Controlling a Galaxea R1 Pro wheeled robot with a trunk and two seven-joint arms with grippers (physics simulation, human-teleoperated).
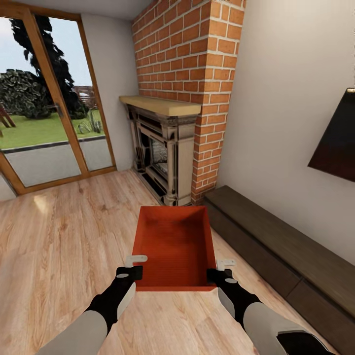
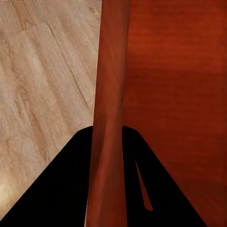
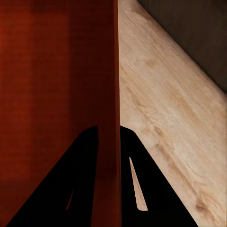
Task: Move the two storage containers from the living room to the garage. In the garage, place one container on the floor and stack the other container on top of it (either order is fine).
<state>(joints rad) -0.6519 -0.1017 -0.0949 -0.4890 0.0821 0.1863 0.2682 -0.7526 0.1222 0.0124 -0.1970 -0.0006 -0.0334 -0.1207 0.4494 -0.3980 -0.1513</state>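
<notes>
One orange-red storage container, open-topped and empty, is held between my two arms over the living room's light wood plank flooring. My left gripper is shut on its left wall near the front corner; the left wrist view has that wall pinched between two black fingers. On the opposite side, my right gripper is shut on the right wall, and the right wrist view shows the wall running between its black fingers. Whether the container rests on the planks or hangs above them is unclear.
A brick fireplace with a wooden mantel stands straight ahead. A long dark low bench runs along the right wall under a dark TV. A glass patio door is at the left. Plank flooring stretches left.
</notes>
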